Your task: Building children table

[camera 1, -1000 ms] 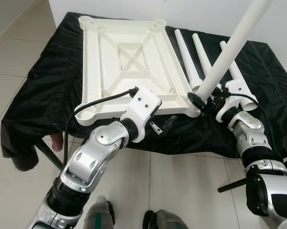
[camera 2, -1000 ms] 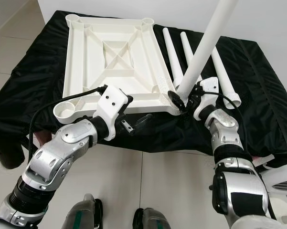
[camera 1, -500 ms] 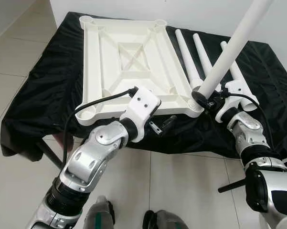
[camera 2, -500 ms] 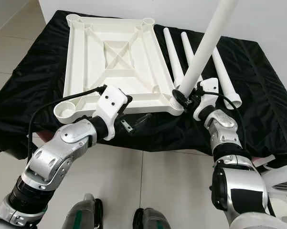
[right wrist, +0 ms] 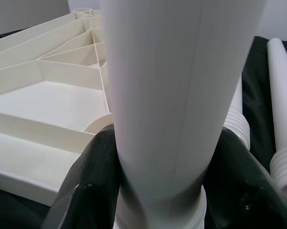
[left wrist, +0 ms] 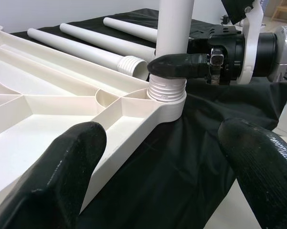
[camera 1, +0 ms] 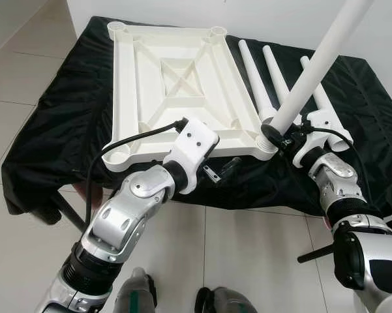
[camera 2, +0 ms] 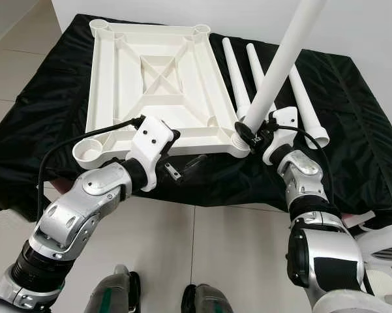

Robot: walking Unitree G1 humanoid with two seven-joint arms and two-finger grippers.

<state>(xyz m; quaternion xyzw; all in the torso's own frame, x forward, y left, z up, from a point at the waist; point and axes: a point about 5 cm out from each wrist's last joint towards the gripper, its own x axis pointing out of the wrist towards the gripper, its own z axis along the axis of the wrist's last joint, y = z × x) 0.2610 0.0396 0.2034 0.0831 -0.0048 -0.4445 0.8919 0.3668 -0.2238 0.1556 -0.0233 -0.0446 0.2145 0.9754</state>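
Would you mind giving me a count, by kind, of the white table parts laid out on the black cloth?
Tabletop panel, lying underside up: 1
Leg held upright at the near right corner socket by the right gripper: 1
Loose legs lying on the cloth: 3
Total: 5 parts

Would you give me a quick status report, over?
Right gripper shut on upright leg in tabletop corner socket. Left gripper open, near edge. Three legs lying spare.

You see a matt white plastic tabletop (camera 1: 176,85) with moulded ribs, lying on slightly shiny black cloth (camera 1: 65,124). The white leg (camera 1: 313,68) looks smooth, with a ridged thread at its base. The left gripper (left wrist: 157,176) has rough-textured black fingers (left wrist: 62,176). The floor (camera 1: 19,72) is glossy tile.
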